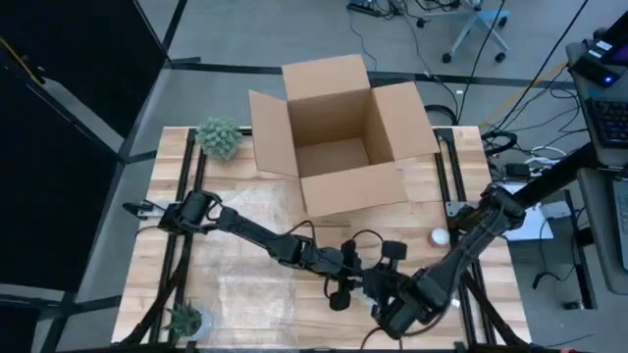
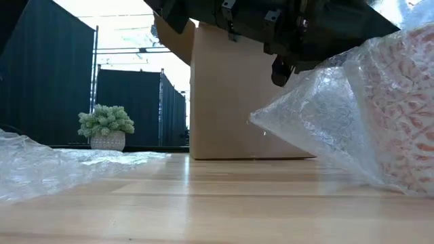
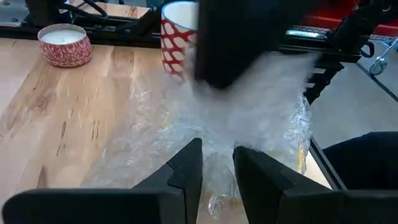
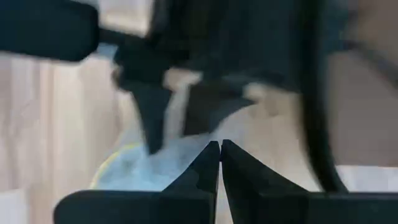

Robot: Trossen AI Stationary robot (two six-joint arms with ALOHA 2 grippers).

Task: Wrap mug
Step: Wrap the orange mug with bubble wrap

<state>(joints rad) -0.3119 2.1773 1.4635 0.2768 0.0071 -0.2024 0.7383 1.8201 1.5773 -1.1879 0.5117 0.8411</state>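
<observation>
Looking straight down, the high view shows both arms meeting over the near middle of the wooden table (image 1: 147,255). The left gripper (image 1: 345,284) reaches in from the left and the right gripper (image 1: 388,294) from the right, nearly touching. An open cardboard box (image 1: 339,137) stands at the far middle, a small potted plant (image 1: 220,138) to its left, and a second plant (image 1: 184,319) sits at the near left corner. A candle (image 1: 441,236) lies on the right side. A sheet of bubble wrap (image 1: 250,294) lies flat on the table, left of the grippers. The mug itself is hidden under the arms here.

In the low view, the mug (image 2: 407,122), white with a red pattern, shows at the right through a bubble wrap bundle (image 2: 319,122) that covers it; which way its axis runs cannot be told here. The box rises behind it.

In the left wrist view, the mug (image 3: 177,37) stands upright with its opening facing up, its long axis vertical, partly behind a dark arm. The left gripper's fingers (image 3: 183,171) are a narrow gap apart, with crumpled wrap between them.

In the right wrist view, the right gripper's fingers (image 4: 202,168) are pressed together; whether they pinch any wrap cannot be told.
</observation>
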